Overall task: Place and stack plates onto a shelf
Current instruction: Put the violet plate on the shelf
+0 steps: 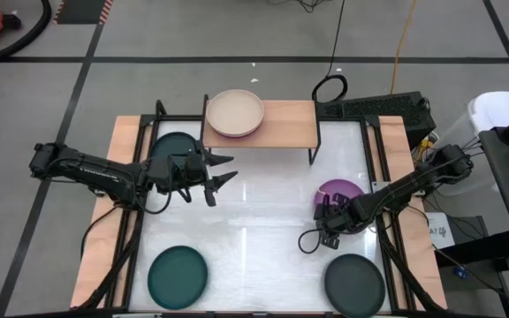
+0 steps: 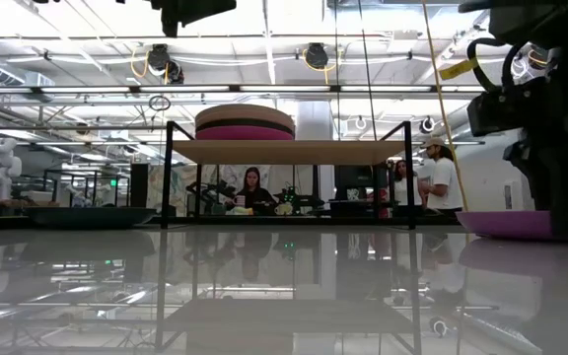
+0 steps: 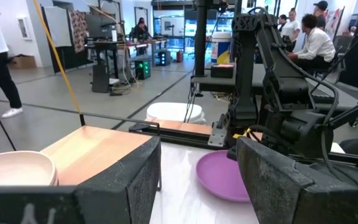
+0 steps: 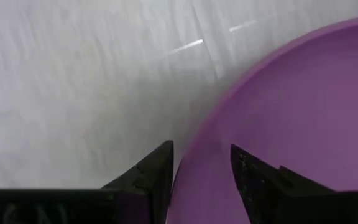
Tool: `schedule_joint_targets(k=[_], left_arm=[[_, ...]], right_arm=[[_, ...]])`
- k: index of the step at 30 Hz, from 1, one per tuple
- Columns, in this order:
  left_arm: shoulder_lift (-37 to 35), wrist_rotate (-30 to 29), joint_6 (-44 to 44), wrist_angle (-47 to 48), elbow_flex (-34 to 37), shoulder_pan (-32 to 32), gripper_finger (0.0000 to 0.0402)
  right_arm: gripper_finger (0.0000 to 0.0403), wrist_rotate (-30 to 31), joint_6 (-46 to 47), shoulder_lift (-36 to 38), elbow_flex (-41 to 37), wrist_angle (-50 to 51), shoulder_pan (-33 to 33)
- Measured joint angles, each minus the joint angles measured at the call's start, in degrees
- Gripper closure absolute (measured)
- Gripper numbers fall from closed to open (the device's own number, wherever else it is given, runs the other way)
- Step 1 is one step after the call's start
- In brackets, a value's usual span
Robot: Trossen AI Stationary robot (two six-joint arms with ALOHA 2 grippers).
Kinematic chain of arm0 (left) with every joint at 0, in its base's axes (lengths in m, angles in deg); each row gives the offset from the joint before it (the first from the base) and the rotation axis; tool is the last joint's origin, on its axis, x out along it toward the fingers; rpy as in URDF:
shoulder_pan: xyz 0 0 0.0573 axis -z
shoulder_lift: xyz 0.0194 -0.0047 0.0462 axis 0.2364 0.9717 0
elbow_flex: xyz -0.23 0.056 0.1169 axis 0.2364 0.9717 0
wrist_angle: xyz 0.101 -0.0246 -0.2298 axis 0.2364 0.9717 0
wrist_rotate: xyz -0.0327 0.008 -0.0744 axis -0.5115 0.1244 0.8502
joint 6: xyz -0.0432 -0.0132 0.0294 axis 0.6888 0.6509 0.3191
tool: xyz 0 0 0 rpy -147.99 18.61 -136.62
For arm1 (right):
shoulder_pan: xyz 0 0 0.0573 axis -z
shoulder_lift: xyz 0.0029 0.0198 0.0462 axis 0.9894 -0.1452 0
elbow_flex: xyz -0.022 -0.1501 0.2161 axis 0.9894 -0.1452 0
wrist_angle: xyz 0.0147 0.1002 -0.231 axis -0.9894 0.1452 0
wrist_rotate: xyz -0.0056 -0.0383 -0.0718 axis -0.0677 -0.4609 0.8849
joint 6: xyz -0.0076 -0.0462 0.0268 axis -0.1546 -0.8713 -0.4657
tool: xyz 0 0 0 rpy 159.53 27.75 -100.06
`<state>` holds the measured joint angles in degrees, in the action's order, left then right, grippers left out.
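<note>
The light-wood shelf (image 1: 281, 124) stands at the table's far edge. On its left half sits a stack of plates (image 2: 245, 122), beige on top, hot pink beneath. A dark teal plate (image 1: 175, 145) lies beside the shelf's left legs. A second teal plate (image 1: 178, 275) and a charcoal plate (image 1: 354, 283) lie near the near edge. The purple plate (image 1: 341, 191) rests flat on the right. My right gripper (image 4: 202, 152) is open, pointing down astride that plate's near-left rim. My left gripper (image 1: 231, 170) hovers open left of centre. My right gripper has one finger (image 4: 157, 171) outside the purple plate's rim (image 4: 188, 158) and the other finger (image 4: 247, 174) inside the bowl, coming from above. I cannot tell whether either finger touches the rim. The plate lies flat on the table.
The shelf's right half (image 1: 290, 128) is bare wood. Black shelf legs (image 1: 315, 146) stand on the white table top. Cables (image 1: 330, 88) and a black box lie beyond the far right corner. People stand and sit in the room beyond the table (image 3: 309, 37).
</note>
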<state>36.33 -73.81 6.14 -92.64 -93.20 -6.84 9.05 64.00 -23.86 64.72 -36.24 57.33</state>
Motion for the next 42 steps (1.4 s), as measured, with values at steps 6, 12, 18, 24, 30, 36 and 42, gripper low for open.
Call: schedule_joint_targets(k=[6, 12, 18, 24, 30, 36, 42], left_arm=[[0.0, 0.0, 0.0, 0.0, 0.0, 0.0, 0.0186], [0.0, 0.0, 0.0, 0.1, 0.0, 0.0, 0.0186], [0.0, 0.0, 0.0, 0.1, 0.0, 0.0, 0.0186], [0.0, 0.0, 0.2, 0.1, 0.0, 0.0, 0.0186], [0.4, 0.0, 0.5, 0.0, 0.0, 0.0, 0.0186], [3.0, 0.0, 0.4, -0.8, -0.1, -0.4, 0.0186], [4.7, 0.0, 0.7, -2.0, -0.1, -1.4, 0.0186]], right_arm=[[0.0301, 0.1, -0.1, 0.0, 0.0, -1.1, 0.0], [0.0354, 0.3, -0.3, 0.0, 0.0, -1.2, 0.0], [0.0394, 1.2, -1.5, 0.1, 0.0, -1.2, 0.0], [0.0396, 1.3, -1.5, 0.1, 0.0, -1.2, 0.0], [0.0397, 1.5, -1.4, 0.7, 0.0, -0.8, 0.0], [0.0399, 2.6, 1.0, 4.9, 0.0, 1.8, 0.0], [0.0401, 7.7, 5.8, 11.4, -0.1, 10.5, 1.2]])
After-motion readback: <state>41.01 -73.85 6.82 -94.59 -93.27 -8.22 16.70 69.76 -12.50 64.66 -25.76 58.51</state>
